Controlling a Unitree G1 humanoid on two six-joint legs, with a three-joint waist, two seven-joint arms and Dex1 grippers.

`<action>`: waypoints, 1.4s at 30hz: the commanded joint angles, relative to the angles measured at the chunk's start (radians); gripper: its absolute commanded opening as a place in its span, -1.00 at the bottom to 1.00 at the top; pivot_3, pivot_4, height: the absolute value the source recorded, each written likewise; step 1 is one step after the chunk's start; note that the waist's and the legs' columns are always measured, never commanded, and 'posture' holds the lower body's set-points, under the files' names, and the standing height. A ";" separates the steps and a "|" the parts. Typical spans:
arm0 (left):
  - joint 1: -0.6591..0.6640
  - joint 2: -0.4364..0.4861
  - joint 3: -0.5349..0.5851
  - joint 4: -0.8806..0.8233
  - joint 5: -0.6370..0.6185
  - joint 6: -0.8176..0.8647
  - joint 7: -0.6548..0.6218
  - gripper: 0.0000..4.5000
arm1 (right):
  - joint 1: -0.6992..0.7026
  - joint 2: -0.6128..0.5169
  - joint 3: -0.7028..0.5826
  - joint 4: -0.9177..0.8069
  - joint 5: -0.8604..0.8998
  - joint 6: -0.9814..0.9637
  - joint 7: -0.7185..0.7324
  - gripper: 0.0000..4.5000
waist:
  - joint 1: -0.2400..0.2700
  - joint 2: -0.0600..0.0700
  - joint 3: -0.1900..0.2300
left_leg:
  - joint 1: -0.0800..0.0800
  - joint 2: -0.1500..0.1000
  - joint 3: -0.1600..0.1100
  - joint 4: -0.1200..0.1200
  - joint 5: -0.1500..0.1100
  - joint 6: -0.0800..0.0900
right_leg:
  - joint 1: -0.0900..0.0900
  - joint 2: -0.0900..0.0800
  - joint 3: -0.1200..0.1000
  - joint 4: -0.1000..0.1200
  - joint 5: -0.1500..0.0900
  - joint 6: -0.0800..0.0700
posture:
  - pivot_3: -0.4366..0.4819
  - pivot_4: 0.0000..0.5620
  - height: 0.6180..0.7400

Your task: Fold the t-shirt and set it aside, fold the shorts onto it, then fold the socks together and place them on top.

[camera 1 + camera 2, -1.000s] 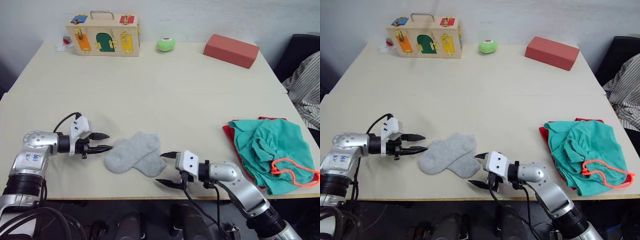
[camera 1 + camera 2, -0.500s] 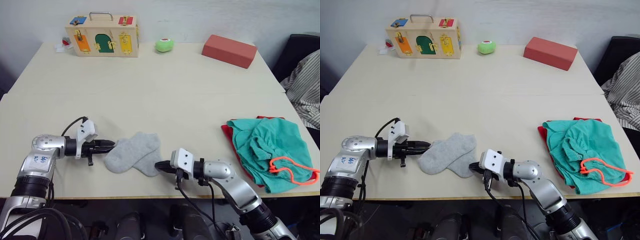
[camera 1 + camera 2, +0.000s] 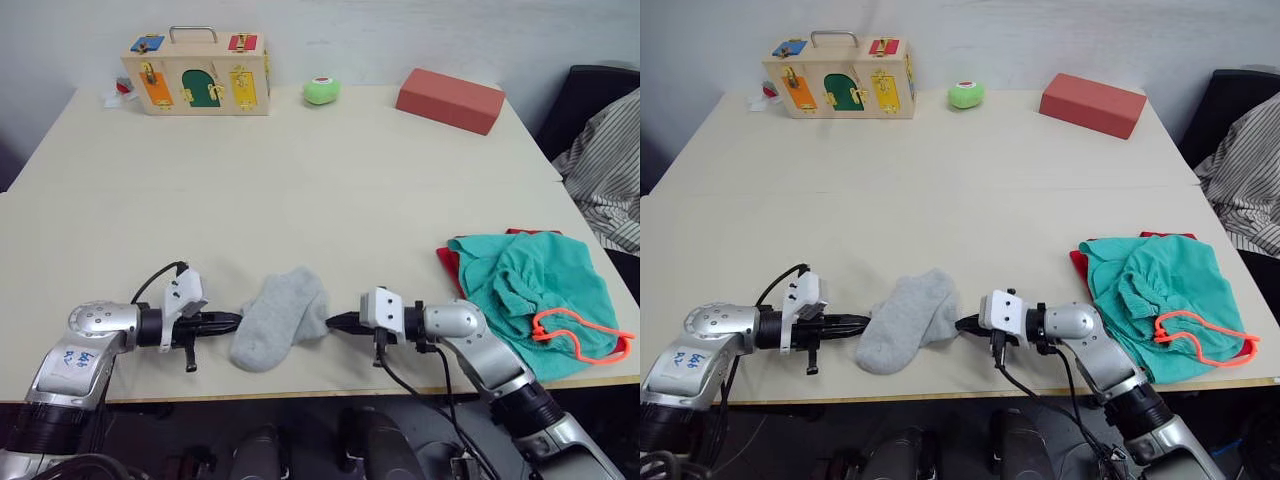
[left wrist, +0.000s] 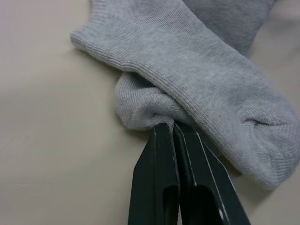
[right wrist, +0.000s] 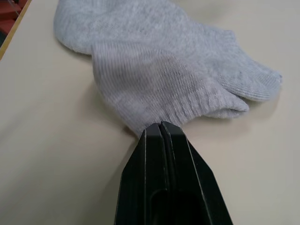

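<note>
Pale beige table (image 3: 300, 180) fills the scene, with a wooden latch box (image 3: 196, 70), a green ball (image 3: 321, 90) and a salmon-red block (image 3: 449, 100) lined along its far edge, well apart from the work. Near the front edge the socks (image 3: 281, 318) lie overlapped in a loose, skewed bundle. The left gripper (image 3: 231, 321) is clamped on the cuff fold at the socks' left end, as seen in the left wrist view, where the closed black fingertips (image 4: 174, 133) pinch a bunched roll of knit. The right gripper (image 3: 337, 323) is likewise closed on the ribbed edge at the socks' right end. At the table's right side the shorts (image 3: 533, 290) are heaped on the t-shirt (image 3: 452, 266), with the orange drawstring (image 3: 580, 335) trailing near the table edge (the fold there looks rough rather than flat).

The step in hand appears to be folding the socks together. It would be done well if both pinches are held firm and one end is carried over onto the other, low over the table, so that the two socks are not pulled apart. Only then should the pair be carried across and set centrally on the shorts, clear of the drawstring
</note>
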 commanded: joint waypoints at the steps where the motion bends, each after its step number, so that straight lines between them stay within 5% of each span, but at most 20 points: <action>1: 0.018 -0.004 0.039 -0.034 -0.011 -0.010 0.038 -0.99 | 0.000 -0.008 -0.038 -0.001 0.037 0.025 0.021 -1.00 | 0.000 0.000 0.000 | 0.000 0.000 0.000 0.000 0.000 0.000 | 0.000 0.000 0.000 0.000 0.000 0.000 | -0.05 -0.47 1.00; 7: 0.044 -0.002 0.053 -0.018 -0.014 -0.053 0.047 -0.99 | 0.024 -0.055 -0.083 -0.049 0.093 0.075 0.070 -1.00 | 0.001 0.000 0.000 | 0.000 0.000 0.000 -0.001 0.000 0.000 | 0.000 -0.001 0.000 -0.001 0.000 0.000 | -0.05 -0.47 1.00; 14: 0.091 -0.001 0.114 -0.043 -0.092 -0.006 0.042 -1.00 | 0.033 -0.086 -0.136 -0.078 0.174 0.138 0.132 -0.15 | -0.001 0.000 0.000 | 0.001 0.001 0.000 -0.003 0.000 0.000 | 0.000 0.000 0.000 -0.001 0.000 -0.001 | -0.05 -0.47 1.00; 19: 0.128 -0.003 0.172 -0.085 -0.154 0.030 0.050 -0.29 | 0.026 -0.094 -0.173 -0.128 0.257 0.229 0.161 0.68 | 0.000 0.000 0.000 | 0.001 0.001 0.000 -0.003 0.000 0.000 | 0.000 0.000 0.000 -0.001 0.000 -0.001 | -0.05 -0.47 1.00; 21: 0.144 -0.006 0.284 -0.082 -0.249 0.059 0.042 0.00 | -0.060 -0.085 -0.194 -0.171 0.408 0.478 0.144 0.99 | -0.003 0.001 0.000 | 0.001 0.000 0.000 -0.003 0.000 0.000 | 0.000 0.000 0.000 -0.001 0.000 -0.001 | -0.05 -0.47 1.00; 24: 0.185 0.026 0.407 -0.076 -0.369 0.230 0.070 0.00 | -0.218 -0.075 -0.171 -0.162 0.486 0.786 0.074 0.99 | -0.018 0.001 0.001 | 0.001 0.002 0.000 -0.003 0.000 -0.001 | -0.001 0.000 0.001 0.000 0.000 -0.002 | -0.05 -0.47 1.00; 27: 0.285 0.121 0.407 -0.158 -0.368 0.443 0.134 0.00 | -0.365 -0.051 -0.112 -0.047 0.427 0.956 -0.007 0.99 | -0.023 0.001 0.001 | 0.002 0.003 -0.002 -0.004 0.000 -0.003 | -0.002 0.000 -0.001 0.002 -0.002 -0.006 | -0.05 -0.47 1.00; 33: 0.340 0.127 0.471 -0.347 -0.596 0.811 0.264 0.15 | -0.577 0.083 -0.045 0.244 0.349 1.010 -0.027 1.00 | -0.019 0.001 0.001 | -0.001 0.003 -0.003 -0.005 0.000 -0.005 | -0.003 0.000 -0.002 0.002 -0.003 -0.008 | -0.05 -0.47 1.00; 42: 0.329 -0.003 0.427 -0.466 -0.647 0.974 0.503 0.15 | -0.735 0.254 0.008 0.575 0.191 0.846 0.012 1.00 | -0.031 0.001 0.001 | -0.001 0.003 -0.003 -0.005 0.001 -0.006 | -0.003 0.001 -0.001 0.003 -0.003 -0.008 | -0.05 -0.47 1.00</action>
